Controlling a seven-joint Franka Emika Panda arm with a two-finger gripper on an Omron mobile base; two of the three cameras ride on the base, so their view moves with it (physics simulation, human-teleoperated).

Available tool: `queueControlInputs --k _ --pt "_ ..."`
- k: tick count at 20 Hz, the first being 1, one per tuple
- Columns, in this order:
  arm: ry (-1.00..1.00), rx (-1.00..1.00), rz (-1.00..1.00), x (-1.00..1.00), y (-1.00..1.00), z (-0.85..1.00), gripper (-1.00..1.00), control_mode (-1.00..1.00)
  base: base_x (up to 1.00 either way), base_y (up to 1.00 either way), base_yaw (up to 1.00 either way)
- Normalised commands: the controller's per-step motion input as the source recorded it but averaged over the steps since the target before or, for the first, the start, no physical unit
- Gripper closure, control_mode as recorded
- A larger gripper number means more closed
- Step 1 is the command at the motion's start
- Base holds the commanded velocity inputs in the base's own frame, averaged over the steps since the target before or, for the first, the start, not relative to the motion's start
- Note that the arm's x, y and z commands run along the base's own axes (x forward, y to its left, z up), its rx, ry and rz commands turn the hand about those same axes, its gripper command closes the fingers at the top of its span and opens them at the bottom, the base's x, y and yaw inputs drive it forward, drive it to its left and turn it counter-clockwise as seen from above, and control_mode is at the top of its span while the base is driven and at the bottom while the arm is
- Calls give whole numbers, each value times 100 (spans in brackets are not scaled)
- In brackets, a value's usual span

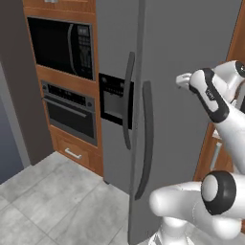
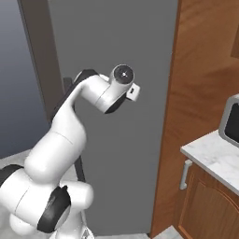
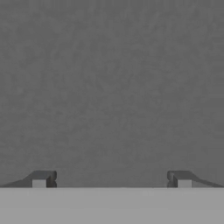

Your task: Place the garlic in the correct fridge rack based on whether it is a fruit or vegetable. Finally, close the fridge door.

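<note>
Fridge door (image 1: 191,105): tall plain grey panel, still partly open, its edge standing well out from the neighbouring door; long dark vertical handle (image 1: 146,139) at its left edge.
Gripper (image 3: 112,179): fingers spread wide apart, nothing between them; tips right up against the plain grey door face.
Dispenser door (image 1: 115,57): grey, left of the fridge door, with black dispenser panel (image 1: 114,98).
Microwave (image 1: 60,45): built into wooden cabinet, further left.
Oven (image 1: 69,110): below the microwave.
Marble counter (image 2: 212,156): right of the fridge, over wooden cabinets.

White arm raised, elbow bent, fingers (image 3: 112,179) spread wide, nothing held
</note>
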Motion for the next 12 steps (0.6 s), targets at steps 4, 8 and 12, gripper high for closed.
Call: queueControlInputs --k 4,8,12 --pt "0 -4 -31 41 17 0 -100 -100 0 0 0" --pt "0 -5 -35 34 11 0 -100 -100 0 0 0" --pt "0 -4 -35 44 12 0 -100 -100 0 0 0"
